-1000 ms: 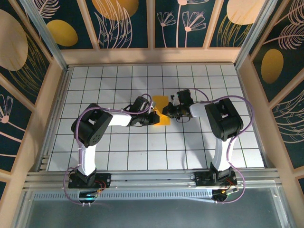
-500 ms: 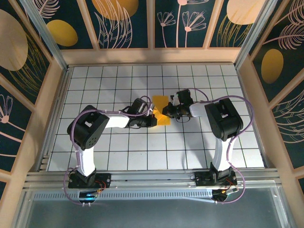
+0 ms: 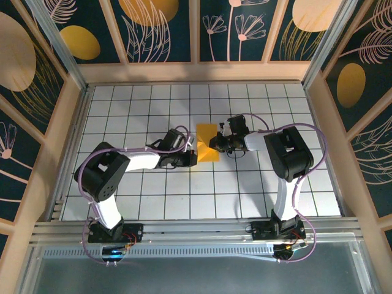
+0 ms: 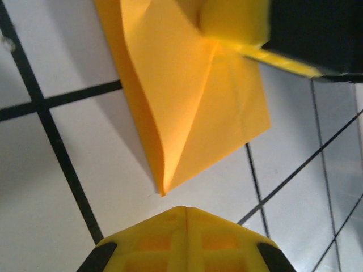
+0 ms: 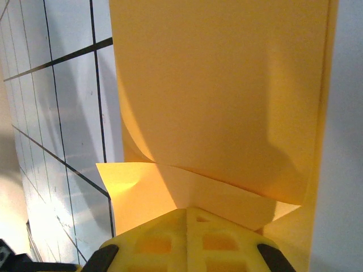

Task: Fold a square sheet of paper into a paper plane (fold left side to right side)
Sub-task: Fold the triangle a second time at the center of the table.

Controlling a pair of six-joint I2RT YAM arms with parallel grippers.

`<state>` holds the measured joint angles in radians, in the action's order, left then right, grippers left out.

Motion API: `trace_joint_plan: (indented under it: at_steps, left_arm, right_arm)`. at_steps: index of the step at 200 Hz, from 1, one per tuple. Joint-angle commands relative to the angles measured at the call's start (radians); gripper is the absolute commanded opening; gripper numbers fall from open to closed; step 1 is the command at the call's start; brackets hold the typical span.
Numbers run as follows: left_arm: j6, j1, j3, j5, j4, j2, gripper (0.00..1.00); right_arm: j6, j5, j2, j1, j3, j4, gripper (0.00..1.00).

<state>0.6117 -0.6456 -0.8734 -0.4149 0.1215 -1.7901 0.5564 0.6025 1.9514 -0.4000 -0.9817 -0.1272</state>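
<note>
The square sheet of paper (image 3: pixel 206 136) lies partly folded on the tiled table, orange-yellow, with a raised flap and a diagonal crease (image 4: pixel 193 96). One pointed corner faces my left gripper (image 4: pixel 185 211), which is shut and stands a small gap short of that corner. In the top view the left gripper (image 3: pixel 195 157) sits at the paper's lower left edge. My right gripper (image 3: pixel 214 144) is shut, its tip (image 5: pixel 187 211) resting on the sheet (image 5: pixel 221 96) from the right; its yellow fingertip (image 4: pixel 232 22) shows pressing the paper. No finished paper plane is in view.
The white grid table (image 3: pixel 153 184) is ringed by wooden walls with dark-blue panels (image 3: pixel 159 30). Both arms reach inward from their bases at the near edge, meeting at the table's middle. An aluminium rail (image 3: pixel 196 229) runs along the front.
My left gripper has drawn back to the left off the paper, and its elbow has swung out left. The right arm and the paper have stayed put.
</note>
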Motion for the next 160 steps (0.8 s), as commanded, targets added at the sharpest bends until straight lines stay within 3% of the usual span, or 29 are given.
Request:
trace_joint_plan:
  at_steps: [1, 67, 160]
  left_arm:
    - [0.011, 0.010, -0.064, -0.031, 0.005, -0.001, 0.00]
    - [-0.035, 0.011, -0.216, -0.002, -0.032, -0.172, 0.00]
    - [-0.063, 0.011, -0.176, 0.075, -0.072, -0.200, 0.00]
  right_arm:
    - [-0.014, -0.073, 0.031, 0.002, 0.021, 0.116, 0.00]
    - [-0.002, -0.065, 0.030, -0.010, 0.024, 0.098, 0.00]
    - [0.002, -0.035, -0.048, -0.005, -0.039, 0.086, 0.00]
